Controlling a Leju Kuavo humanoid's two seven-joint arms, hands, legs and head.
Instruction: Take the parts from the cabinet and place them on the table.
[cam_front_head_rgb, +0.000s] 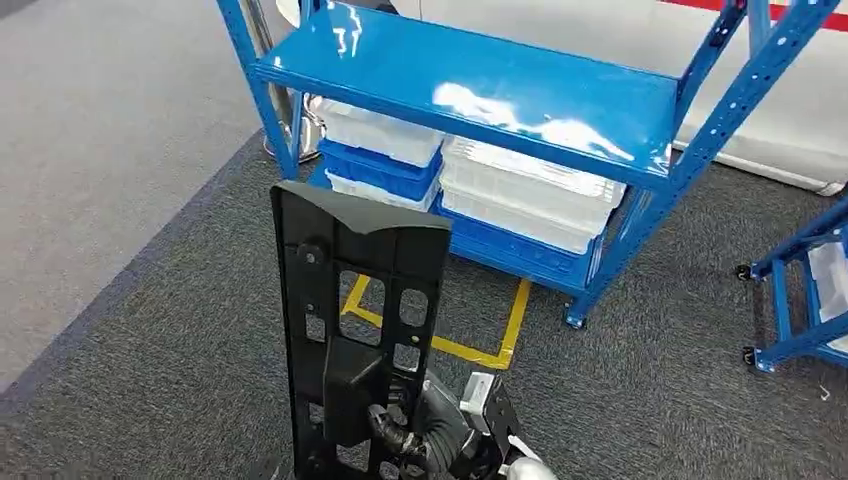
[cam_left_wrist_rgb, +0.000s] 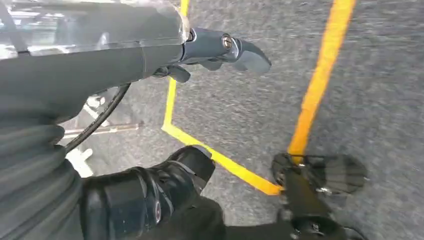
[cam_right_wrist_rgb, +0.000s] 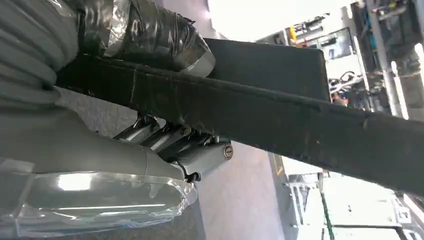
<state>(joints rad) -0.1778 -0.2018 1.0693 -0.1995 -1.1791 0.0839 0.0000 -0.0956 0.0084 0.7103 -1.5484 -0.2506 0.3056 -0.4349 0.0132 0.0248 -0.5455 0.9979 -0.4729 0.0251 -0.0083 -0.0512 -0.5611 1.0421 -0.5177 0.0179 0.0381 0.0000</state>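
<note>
I have the right robot hand (cam_right_wrist_rgb: 165, 140) clamped on the long black part (cam_front_head_rgb: 350, 320), holding it upright before the blue cabinet (cam_front_head_rgb: 480, 90), while my left robot hand (cam_left_wrist_rgb: 220, 50) hangs empty, fingers apart, over the carpet (cam_left_wrist_rgb: 380, 90).

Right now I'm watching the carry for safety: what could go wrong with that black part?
The tall black perforated panel is held upright by its lower end in the right hand; being top-heavy, it may tip or slip. It also blocks part of the head view. The blue shelving rack stands close ahead, so swinging the panel could strike it.
</note>
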